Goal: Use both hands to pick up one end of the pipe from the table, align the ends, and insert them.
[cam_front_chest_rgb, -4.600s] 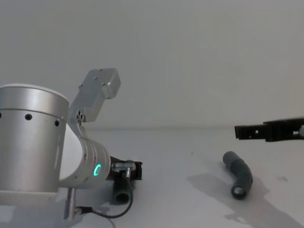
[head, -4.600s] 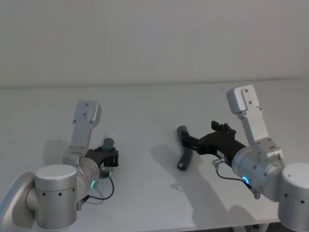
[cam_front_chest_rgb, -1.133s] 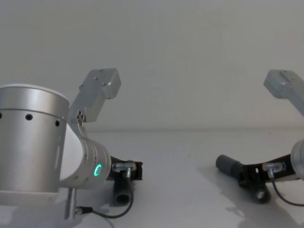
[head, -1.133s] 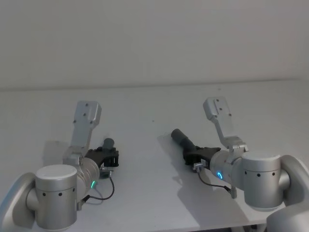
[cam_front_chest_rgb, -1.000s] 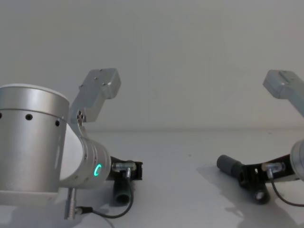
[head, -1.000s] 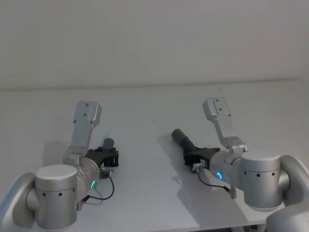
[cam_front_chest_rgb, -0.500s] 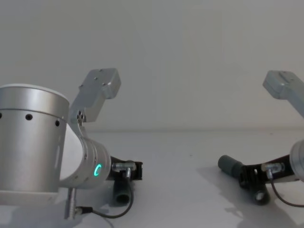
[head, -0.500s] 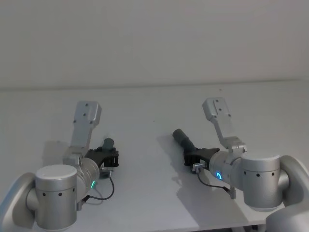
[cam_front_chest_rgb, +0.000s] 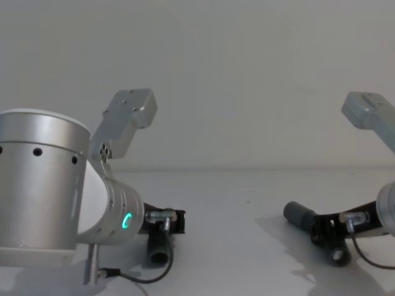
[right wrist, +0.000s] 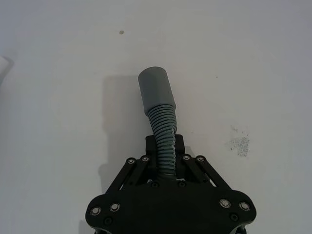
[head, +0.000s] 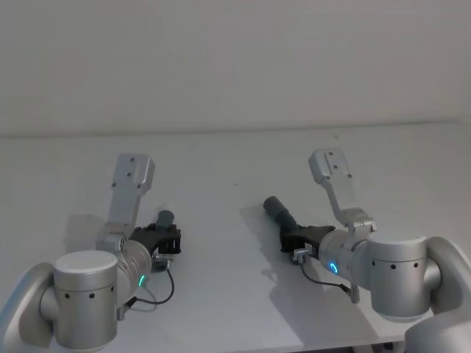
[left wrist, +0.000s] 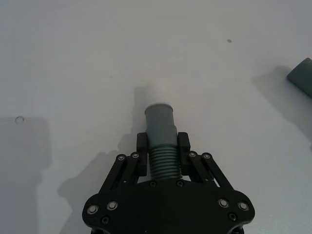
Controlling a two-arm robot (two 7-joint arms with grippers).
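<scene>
Now both grippers are low over the white table (head: 221, 158), well apart from each other, one on each side. The left gripper (left wrist: 162, 145) is clamped on the ribbed middle of the left pipe piece (left wrist: 160, 124). Its two fingers press the ribs from both sides, and a smooth grey cuff sticks out beyond the fingertips. In the chest view the other end of this piece (cam_front_chest_rgb: 159, 254) hangs under the gripper, with its dark opening turned to the camera.

The right gripper (right wrist: 165, 145) is closed in the same way on the ribbed part of the right pipe piece (right wrist: 157, 95) — the ribs bend a little, and the plain grey cuff points forward and toward the robot's left. In the chest view its second end (cam_front_chest_rgb: 338, 256) shows below the gripper. Whether the two pieces touch the table or hang just above it, I cannot tell; each one throws a shadow close beside it.
</scene>
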